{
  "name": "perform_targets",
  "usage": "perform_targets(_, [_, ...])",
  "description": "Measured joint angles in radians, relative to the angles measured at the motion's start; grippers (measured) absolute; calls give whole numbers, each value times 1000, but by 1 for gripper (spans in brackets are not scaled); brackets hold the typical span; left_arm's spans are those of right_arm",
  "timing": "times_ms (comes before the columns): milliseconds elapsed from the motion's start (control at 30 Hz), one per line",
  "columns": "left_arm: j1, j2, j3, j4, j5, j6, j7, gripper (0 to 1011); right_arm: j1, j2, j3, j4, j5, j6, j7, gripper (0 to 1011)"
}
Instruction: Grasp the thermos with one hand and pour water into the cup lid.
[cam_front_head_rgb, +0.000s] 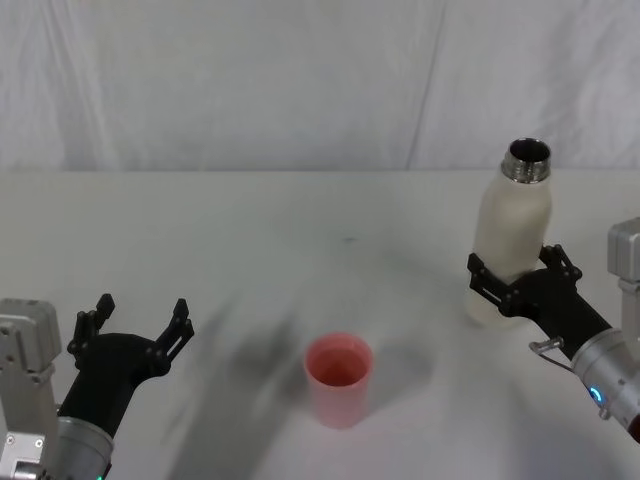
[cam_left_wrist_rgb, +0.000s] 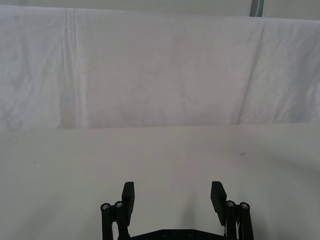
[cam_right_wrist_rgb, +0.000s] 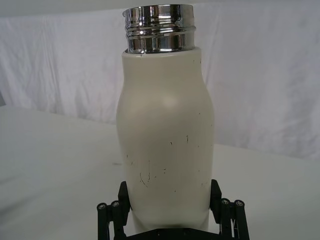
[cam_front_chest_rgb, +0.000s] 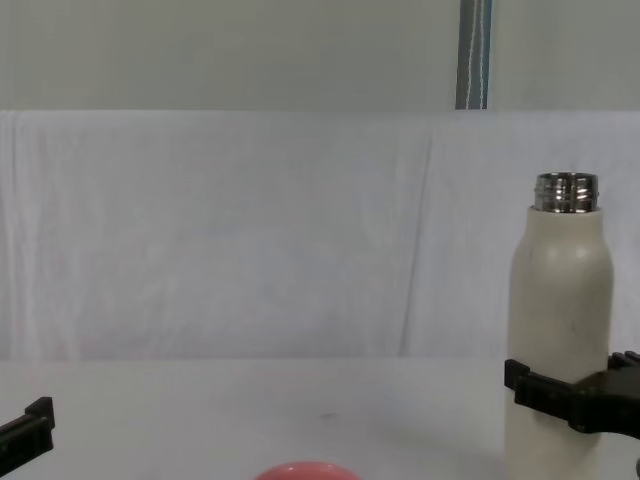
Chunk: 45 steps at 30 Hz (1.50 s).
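The cream-white thermos (cam_front_head_rgb: 512, 225) stands upright at the right of the table, its steel neck open and uncapped. My right gripper (cam_front_head_rgb: 515, 270) is shut on the lower body of the thermos (cam_right_wrist_rgb: 165, 140), one black finger pressed against each side. The chest view shows the thermos (cam_front_chest_rgb: 560, 300) from the side with the right gripper (cam_front_chest_rgb: 570, 385) around it. The pink-red cup lid (cam_front_head_rgb: 338, 365) stands mouth up near the table's front middle, to the left of the thermos. My left gripper (cam_front_head_rgb: 143, 310) hovers open at the front left, holding nothing.
A white cloth covers the table (cam_front_head_rgb: 250, 230) and hangs as a backdrop behind it. The left wrist view looks across bare cloth past the left gripper (cam_left_wrist_rgb: 172, 192). A wide gap separates the cup lid from each gripper.
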Motion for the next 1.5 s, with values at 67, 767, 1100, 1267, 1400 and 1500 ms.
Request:
perform_targets(67, [0,0,0,0,0,0,0,1001,9,-4,-2,11,-3,-3,0,953])
perform_targets(767, [0,0,0,0,0,0,0,1001,75,-46,-11,98,-6,-20,6,955])
perform_targets(1100, [0,0,0,0,0,0,0,1001,93,-59,-10,128,1,-22,6,953])
perform_targets(1267, [0,0,0,0,0,0,0,1001,97,-62,-10,137,2,-22,6,953])
perform_targets(1400, [0,0,0,0,0,0,0,1001,101,-65,-10,145,3,-23,6,953])
perform_targets(1500, [0,0,0,0,0,0,0,1001,106,-67,-12,152,3,-24,7,953])
